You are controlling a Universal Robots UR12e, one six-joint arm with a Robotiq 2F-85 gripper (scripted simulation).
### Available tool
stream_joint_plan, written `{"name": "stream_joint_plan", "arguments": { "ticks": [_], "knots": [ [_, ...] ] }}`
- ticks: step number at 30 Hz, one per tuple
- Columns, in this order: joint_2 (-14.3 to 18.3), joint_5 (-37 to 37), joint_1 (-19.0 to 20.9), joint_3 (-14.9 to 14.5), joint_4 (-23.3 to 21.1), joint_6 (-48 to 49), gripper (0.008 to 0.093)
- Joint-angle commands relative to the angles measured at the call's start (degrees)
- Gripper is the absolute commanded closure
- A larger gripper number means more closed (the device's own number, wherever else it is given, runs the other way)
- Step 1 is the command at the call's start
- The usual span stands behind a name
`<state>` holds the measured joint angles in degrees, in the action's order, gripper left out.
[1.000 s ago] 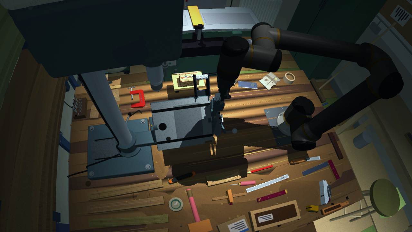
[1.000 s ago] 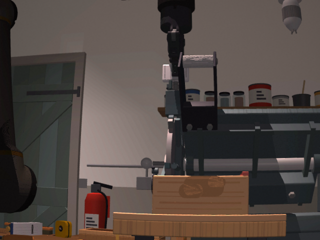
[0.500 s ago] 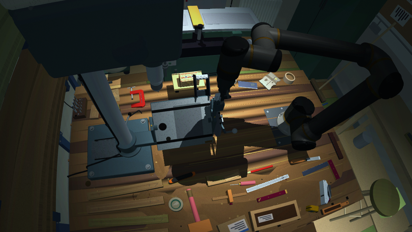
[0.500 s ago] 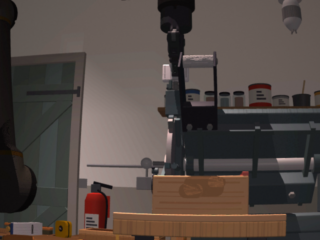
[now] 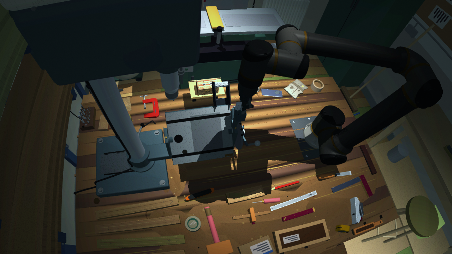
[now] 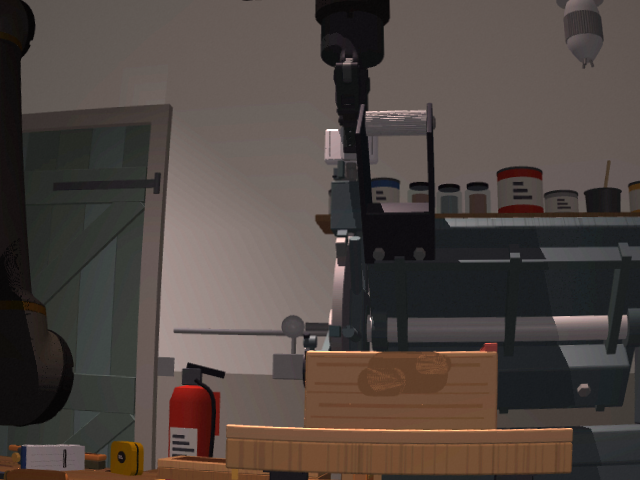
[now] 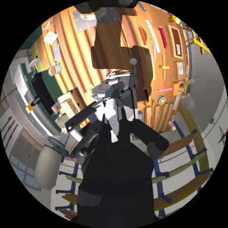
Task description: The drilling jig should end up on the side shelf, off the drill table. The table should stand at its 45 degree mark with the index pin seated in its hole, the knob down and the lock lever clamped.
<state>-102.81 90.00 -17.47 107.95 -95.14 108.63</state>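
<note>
My gripper (image 5: pixel 241 109) (image 6: pixel 347 150) (image 7: pixel 112 116) hangs at the right edge of the drill table (image 5: pixel 199 134), at the top of the tilt mechanism. It is closed on the white index knob (image 6: pixel 333 146). The drilling jig (image 5: pixel 220 94) (image 6: pixel 398 206), black with a ribbed silver handle, stands upright on the table's far right corner. The lock lever (image 5: pixel 253 143) (image 6: pixel 243 330), a rod with a ball end, sticks out to the right below the table. The index pin's hole is hidden.
Behind the table sits a yellow-green block with a small box (image 5: pixel 207 87). The drill column (image 5: pixel 117 117) and head stand to the left. The bench in front is strewn with hand tools (image 5: pixel 284 196). My arm's base (image 5: pixel 313 132) is right of the table.
</note>
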Motion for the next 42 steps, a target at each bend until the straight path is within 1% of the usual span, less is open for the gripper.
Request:
{"name": "stream_joint_plan", "arguments": {
  "ticks": [1,15,27,38,42],
  "knots": [
    [-0.02,0.00,0.00,-0.07,-0.02,-0.01,0.0934],
    [-0.02,0.00,0.00,-0.06,-0.03,-0.02,0.0934],
    [-0.02,0.00,0.00,-0.06,-0.03,-0.02,0.0699],
    [-0.03,0.00,0.00,-0.10,0.02,-0.02,0.0699],
    [-0.07,0.00,0.00,-0.64,0.58,-0.02,0.0699]
  ]
}}
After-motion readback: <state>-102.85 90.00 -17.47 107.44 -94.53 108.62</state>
